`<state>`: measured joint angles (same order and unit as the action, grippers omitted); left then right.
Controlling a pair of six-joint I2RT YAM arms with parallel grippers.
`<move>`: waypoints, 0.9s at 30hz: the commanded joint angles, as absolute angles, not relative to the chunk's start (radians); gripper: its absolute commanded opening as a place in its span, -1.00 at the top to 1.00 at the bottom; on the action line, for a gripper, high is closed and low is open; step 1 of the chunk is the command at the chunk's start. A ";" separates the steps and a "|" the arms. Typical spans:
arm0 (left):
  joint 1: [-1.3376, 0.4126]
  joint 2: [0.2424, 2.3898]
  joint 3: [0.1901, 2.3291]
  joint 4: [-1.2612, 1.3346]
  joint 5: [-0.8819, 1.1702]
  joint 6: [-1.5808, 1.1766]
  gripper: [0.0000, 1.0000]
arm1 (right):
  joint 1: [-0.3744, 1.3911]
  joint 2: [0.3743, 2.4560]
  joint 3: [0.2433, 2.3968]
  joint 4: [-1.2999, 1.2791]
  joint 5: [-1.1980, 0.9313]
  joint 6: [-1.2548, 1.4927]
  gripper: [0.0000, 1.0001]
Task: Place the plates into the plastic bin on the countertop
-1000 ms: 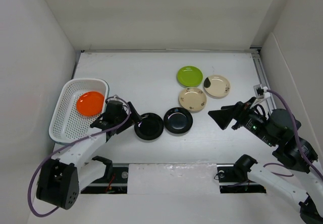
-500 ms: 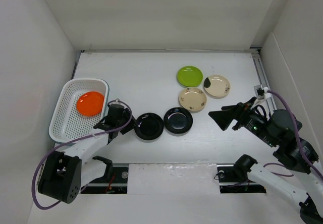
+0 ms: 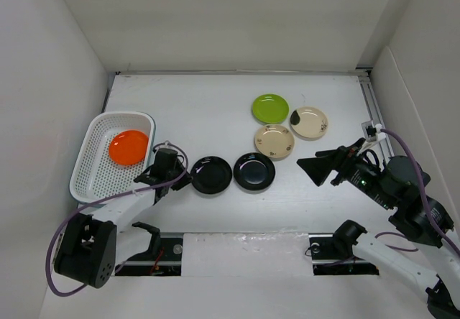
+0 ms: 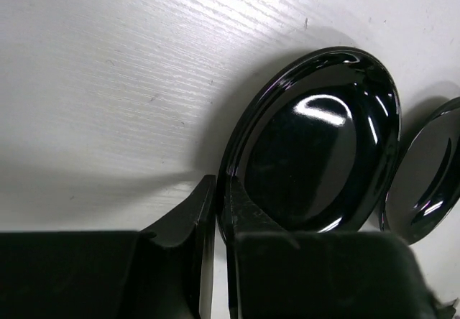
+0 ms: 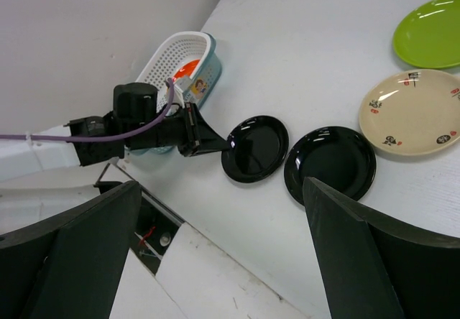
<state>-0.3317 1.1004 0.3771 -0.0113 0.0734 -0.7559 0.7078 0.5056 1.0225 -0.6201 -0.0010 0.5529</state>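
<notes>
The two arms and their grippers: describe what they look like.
The left arm and the right arm both have white links and black joint housings. A purple cable loops along each. The left gripper and the right gripper are matte black, with wedge-shaped fingers tapering to thin tips.

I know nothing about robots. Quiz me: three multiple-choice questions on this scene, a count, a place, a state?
1. Black plates on the countertop: A one, B two, C four.
2. The orange plate lies: A in the plastic bin, B on the countertop, C on a black plate.
3. The left gripper is: A wide open, B shut on the left black plate's rim, C shut on the orange plate.
Answers: 1 B, side by side; 2 A, mesh walls surround it; 3 B, its fingers pinch that rim.
</notes>
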 commanded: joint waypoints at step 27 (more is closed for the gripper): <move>0.504 1.083 0.810 -0.200 0.143 -0.701 1.00 | 0.706 0.529 1.035 -0.563 -0.005 0.529 -1.00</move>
